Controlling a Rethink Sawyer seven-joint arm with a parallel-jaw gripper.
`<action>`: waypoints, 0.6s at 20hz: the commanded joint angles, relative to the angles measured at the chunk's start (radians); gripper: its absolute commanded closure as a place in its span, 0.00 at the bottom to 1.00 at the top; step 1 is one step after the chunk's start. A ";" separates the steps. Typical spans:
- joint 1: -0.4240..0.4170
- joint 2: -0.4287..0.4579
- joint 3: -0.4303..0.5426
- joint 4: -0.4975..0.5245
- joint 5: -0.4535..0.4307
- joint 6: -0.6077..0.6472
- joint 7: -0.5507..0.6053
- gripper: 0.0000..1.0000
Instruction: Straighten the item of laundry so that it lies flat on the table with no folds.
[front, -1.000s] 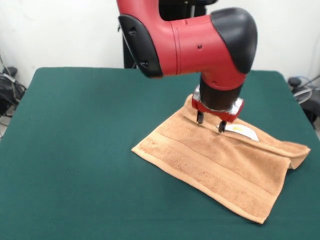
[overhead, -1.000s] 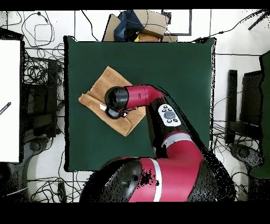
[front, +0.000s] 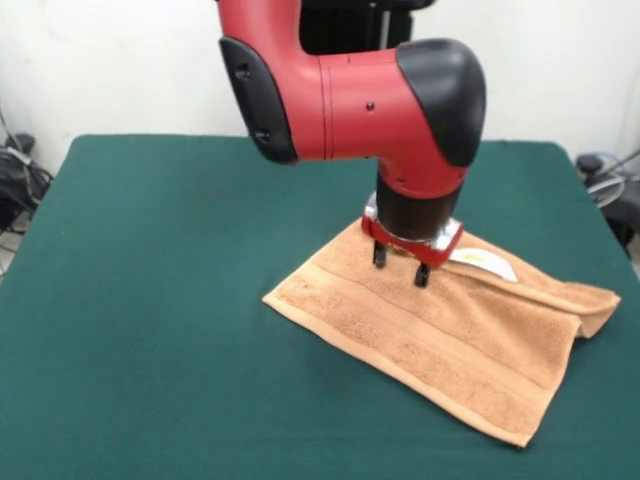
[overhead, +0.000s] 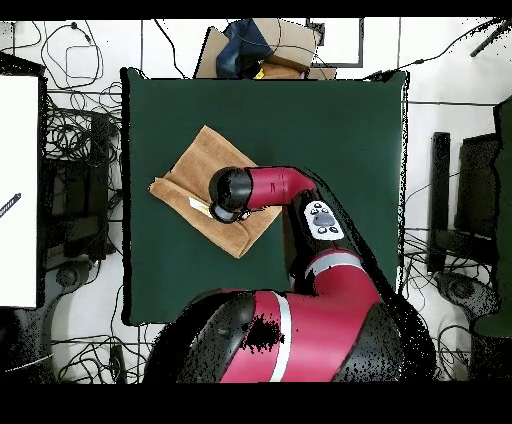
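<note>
The light orange-brown towel (front: 440, 335) lies on the dark green table (front: 150, 300), right of centre in the front view. Its right corner (front: 598, 305) is folded over, and its white label (front: 486, 263) shows at the far edge. My gripper (front: 401, 266) points straight down over the towel's far edge, just left of the label. It is open, with its fingertips (front: 380, 257) at or just above the cloth and nothing between them. In the overhead view the towel (overhead: 200, 165) lies left of centre on the table (overhead: 340, 130), and the arm's wrist (overhead: 230, 188) hides the gripper.
A cardboard box with a dark item (overhead: 262, 45) stands beyond the table's edge opposite the robot. Cables and equipment (overhead: 75, 170) lie around the table. A white panel (overhead: 20, 190) stands at the overhead view's left edge.
</note>
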 joint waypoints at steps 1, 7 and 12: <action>0.030 0.050 -0.030 -0.025 0.056 -0.059 0.159 0.00; 0.047 0.042 -0.043 -0.029 0.084 -0.034 0.166 0.00; 0.063 0.029 -0.037 -0.063 0.129 0.071 0.163 0.00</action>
